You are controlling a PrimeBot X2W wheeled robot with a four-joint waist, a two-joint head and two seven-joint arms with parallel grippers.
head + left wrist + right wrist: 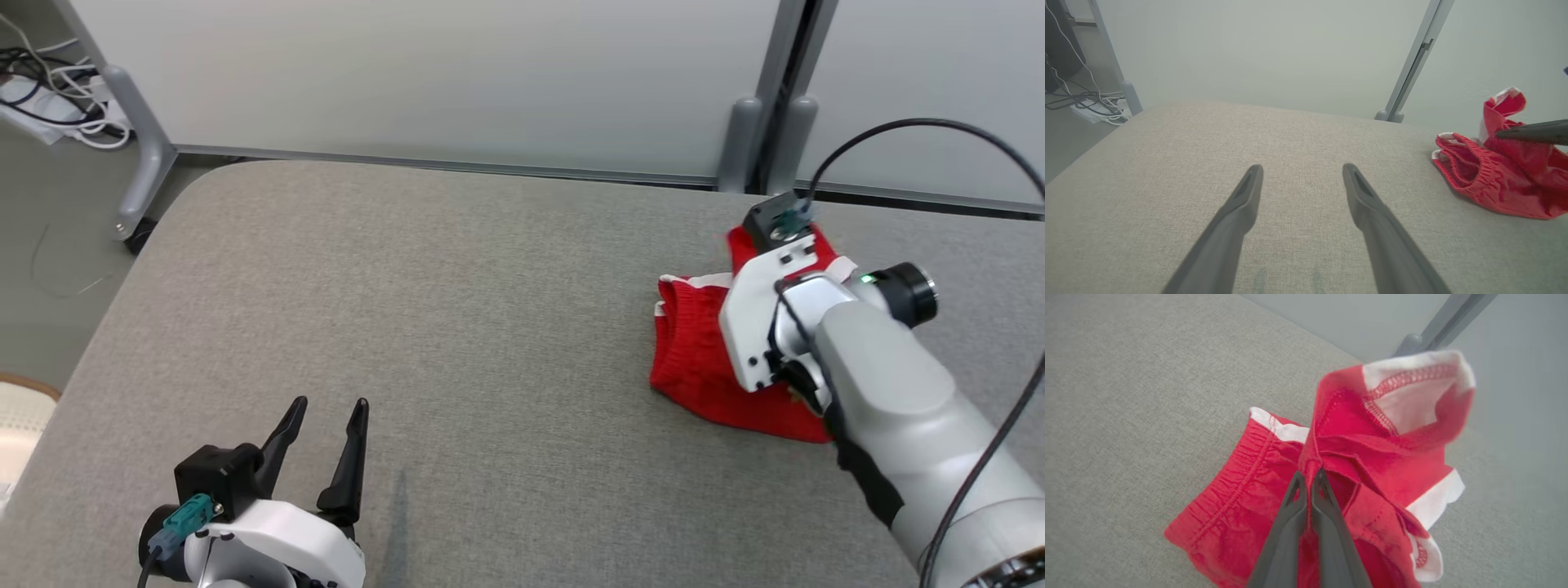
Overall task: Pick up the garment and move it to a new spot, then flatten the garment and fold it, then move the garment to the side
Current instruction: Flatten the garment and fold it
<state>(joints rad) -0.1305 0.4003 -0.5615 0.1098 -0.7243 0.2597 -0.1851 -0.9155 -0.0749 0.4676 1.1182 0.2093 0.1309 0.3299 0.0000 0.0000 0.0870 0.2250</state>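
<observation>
- Currently, near left, the left gripper (pixel 331 403) is hovering over the grey surface (pixel 490 310), its 2 fingers spread and holding nothing.
- Far right, the right gripper (pixel 1309 476) is pinching a raised fold of the crumpled red garment (pixel 694 359).
- Seemingly pickup is beginning; moving, flattening and folding are remaining.

Garment (pixel 694 363) lies on the table (pixel 457 327), right side.

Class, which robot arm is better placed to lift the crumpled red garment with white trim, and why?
Right. The right gripper is shut on a fold of the crumpled red garment with white trim; the open left gripper sits apart from it, over grey fabric surface.
</observation>
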